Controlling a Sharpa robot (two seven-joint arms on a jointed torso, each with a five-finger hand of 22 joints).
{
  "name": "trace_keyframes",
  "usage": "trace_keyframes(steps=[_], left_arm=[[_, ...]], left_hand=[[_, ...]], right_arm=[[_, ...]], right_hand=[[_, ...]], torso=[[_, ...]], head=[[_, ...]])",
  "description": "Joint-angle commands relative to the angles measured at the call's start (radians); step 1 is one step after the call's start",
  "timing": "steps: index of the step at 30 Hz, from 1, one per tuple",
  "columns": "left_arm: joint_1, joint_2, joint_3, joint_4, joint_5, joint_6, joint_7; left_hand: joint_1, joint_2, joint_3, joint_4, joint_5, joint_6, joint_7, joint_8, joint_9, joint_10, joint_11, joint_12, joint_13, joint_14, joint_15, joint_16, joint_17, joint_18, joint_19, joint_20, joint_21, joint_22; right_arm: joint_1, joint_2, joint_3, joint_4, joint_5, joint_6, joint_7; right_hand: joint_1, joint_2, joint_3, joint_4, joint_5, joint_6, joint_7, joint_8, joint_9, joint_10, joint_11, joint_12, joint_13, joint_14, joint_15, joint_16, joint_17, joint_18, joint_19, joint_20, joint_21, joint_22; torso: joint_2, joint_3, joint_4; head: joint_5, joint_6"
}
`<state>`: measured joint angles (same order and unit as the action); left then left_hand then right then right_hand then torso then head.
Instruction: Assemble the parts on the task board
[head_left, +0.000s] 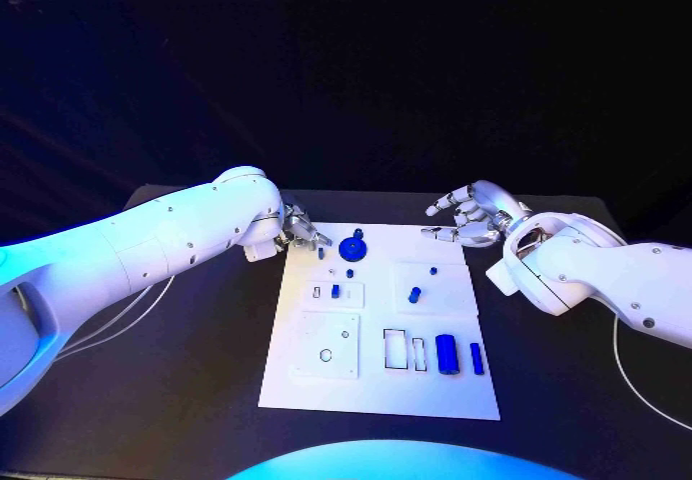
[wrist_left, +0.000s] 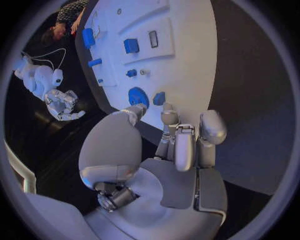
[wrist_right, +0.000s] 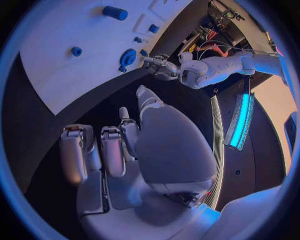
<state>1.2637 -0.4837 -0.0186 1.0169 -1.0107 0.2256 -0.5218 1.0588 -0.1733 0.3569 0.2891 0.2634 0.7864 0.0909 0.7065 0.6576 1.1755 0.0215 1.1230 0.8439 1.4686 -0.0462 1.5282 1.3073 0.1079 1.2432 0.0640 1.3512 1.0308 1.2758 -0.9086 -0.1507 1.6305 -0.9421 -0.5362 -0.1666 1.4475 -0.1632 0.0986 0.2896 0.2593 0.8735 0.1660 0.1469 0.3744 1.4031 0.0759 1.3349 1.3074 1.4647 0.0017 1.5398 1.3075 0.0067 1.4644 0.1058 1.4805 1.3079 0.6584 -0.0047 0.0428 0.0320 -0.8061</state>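
Observation:
The white task board lies in the middle of the table. A round blue disc and a small blue piece sit near its far left corner. Other blue parts stand further down the board: one in the left block, two in the right block, and two bars near the front. My left hand hovers at that far left corner with its fingers apart, fingertips close to the small piece and the disc. My right hand hangs off the far right corner, holding nothing.
Black table surrounds the board on all sides. White cables trail along the left side. In the right wrist view my right hand is over bare table beside the board's edge, with the left hand across from it.

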Motion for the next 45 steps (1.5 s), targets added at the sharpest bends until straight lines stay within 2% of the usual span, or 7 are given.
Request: trace_keyframes(steps=[1, 12, 21, 31, 35, 37, 45], left_arm=[[0.000, 0.005, -0.001, -0.003, 0.011, 0.037, 0.009], [-0.004, 0.013, -0.006, -0.017, 0.017, 0.043, 0.015], [-0.006, 0.015, -0.007, -0.023, 0.031, 0.034, 0.020], [-0.007, 0.015, -0.007, -0.024, 0.049, 0.027, 0.028], [-0.007, 0.014, -0.007, -0.026, 0.066, 0.025, 0.033], [-0.007, 0.013, -0.007, -0.026, 0.073, 0.024, 0.034], [-0.007, -0.002, -0.007, -0.019, 0.115, 0.004, 0.034]], left_hand=[[0.021, 0.001, -0.004, -0.002, -0.002, 0.003, 0.005, -0.007, -0.004, -0.009, 0.001, -0.004, -0.001, 0.065, 0.008, -0.006, 0.148, 0.002, -0.006, 0.002, -0.004, 0.000], [0.053, 0.011, -0.003, -0.001, -0.002, 0.011, 0.004, -0.010, -0.010, -0.010, 0.001, 0.001, 0.000, 0.065, 0.009, -0.005, 0.150, 0.002, -0.006, 0.004, -0.003, 0.002], [0.094, 0.048, 0.008, -0.001, -0.016, 0.020, 0.001, -0.011, -0.016, -0.009, -0.002, 0.006, 0.000, 0.066, 0.007, -0.003, 0.153, 0.001, -0.005, 0.004, -0.001, 0.007], [0.138, 0.065, 0.014, -0.007, -0.030, 0.028, -0.005, -0.003, -0.015, -0.006, -0.007, 0.012, 0.002, 0.066, 0.003, -0.002, 0.154, 0.001, -0.005, 0.003, 0.000, 0.010], [0.248, 0.103, 0.077, -0.052, -0.024, 0.020, -0.014, 0.004, -0.011, -0.007, -0.016, 0.011, -0.002, 0.067, -0.006, -0.001, 0.157, 0.001, -0.004, -0.002, 0.002, 0.014], [0.275, 0.107, 0.112, -0.069, -0.024, 0.015, -0.013, 0.008, -0.009, -0.006, -0.016, 0.010, -0.004, 0.067, -0.006, 0.000, 0.157, 0.000, -0.003, -0.004, 0.003, 0.017], [0.263, 0.067, 0.297, -0.128, -0.024, -0.004, -0.007, 0.054, 0.027, 0.002, -0.012, 0.011, -0.012, 0.066, -0.002, -0.002, 0.153, -0.001, -0.005, -0.001, 0.008, 0.023]], right_arm=[[-0.001, 0.002, 0.000, 0.000, -0.004, 0.004, 0.013], [-0.001, 0.003, 0.000, -0.002, -0.004, 0.005, 0.013], [-0.001, 0.004, 0.000, -0.002, -0.004, 0.005, 0.014], [-0.001, 0.004, 0.000, -0.002, -0.004, 0.006, 0.014], [-0.001, 0.005, 0.000, -0.003, -0.004, 0.007, 0.013], [-0.001, 0.005, 0.000, -0.003, -0.004, 0.007, 0.013], [-0.001, 0.005, 0.000, -0.005, -0.004, 0.010, 0.012]], right_hand=[[-0.010, -0.004, 0.006, 0.000, 0.006, 0.003, -0.002, 0.003, -0.001, -0.007, 0.002, -0.005, 0.043, 0.083, 0.003, -0.005, 0.166, 0.019, 0.052, 0.004, -0.005, 0.205], [-0.011, -0.003, 0.007, -0.001, 0.007, 0.003, -0.002, 0.004, -0.001, -0.007, 0.002, -0.005, 0.044, 0.083, 0.003, -0.005, 0.166, 0.019, 0.052, 0.004, -0.005, 0.205], [-0.011, -0.003, 0.007, -0.001, 0.007, 0.003, -0.002, 0.004, -0.001, -0.007, 0.002, -0.005, 0.044, 0.083, 0.003, -0.005, 0.166, 0.019, 0.052, 0.004, -0.005, 0.205], [-0.011, -0.001, 0.009, -0.001, 0.007, 0.003, -0.002, 0.005, -0.002, -0.006, 0.002, -0.003, 0.045, 0.083, 0.003, -0.005, 0.166, 0.018, 0.053, 0.004, -0.004, 0.206], [-0.011, -0.001, 0.009, -0.001, 0.007, 0.003, -0.002, 0.005, -0.002, -0.006, 0.002, -0.003, 0.045, 0.083, 0.003, -0.005, 0.166, 0.018, 0.053, 0.004, -0.004, 0.206], [-0.011, -0.001, 0.009, -0.001, 0.007, 0.003, -0.002, 0.005, -0.002, -0.006, 0.002, -0.003, 0.045, 0.083, 0.003, -0.005, 0.166, 0.018, 0.053, 0.004, -0.004, 0.206], [-0.011, -0.001, 0.010, -0.001, 0.008, 0.004, -0.002, 0.006, -0.002, -0.005, 0.002, -0.003, 0.045, 0.083, 0.003, -0.005, 0.165, 0.019, 0.052, 0.004, -0.005, 0.205]], torso=[[-0.001, 0.0011, 0.0006], [0.000, 0.0009, -0.0019], [0.001, 0.0004, -0.0010], [-0.001, 0.0010, -0.0012], [-0.001, 0.0013, -0.0010], [-0.001, 0.0012, -0.0010], [-0.001, 0.0015, -0.0013]], head=[[0.002, -0.001], [0.002, 0.000], [0.000, -0.001], [0.001, -0.003], [0.001, -0.004], [0.001, -0.004], [0.002, -0.004]])
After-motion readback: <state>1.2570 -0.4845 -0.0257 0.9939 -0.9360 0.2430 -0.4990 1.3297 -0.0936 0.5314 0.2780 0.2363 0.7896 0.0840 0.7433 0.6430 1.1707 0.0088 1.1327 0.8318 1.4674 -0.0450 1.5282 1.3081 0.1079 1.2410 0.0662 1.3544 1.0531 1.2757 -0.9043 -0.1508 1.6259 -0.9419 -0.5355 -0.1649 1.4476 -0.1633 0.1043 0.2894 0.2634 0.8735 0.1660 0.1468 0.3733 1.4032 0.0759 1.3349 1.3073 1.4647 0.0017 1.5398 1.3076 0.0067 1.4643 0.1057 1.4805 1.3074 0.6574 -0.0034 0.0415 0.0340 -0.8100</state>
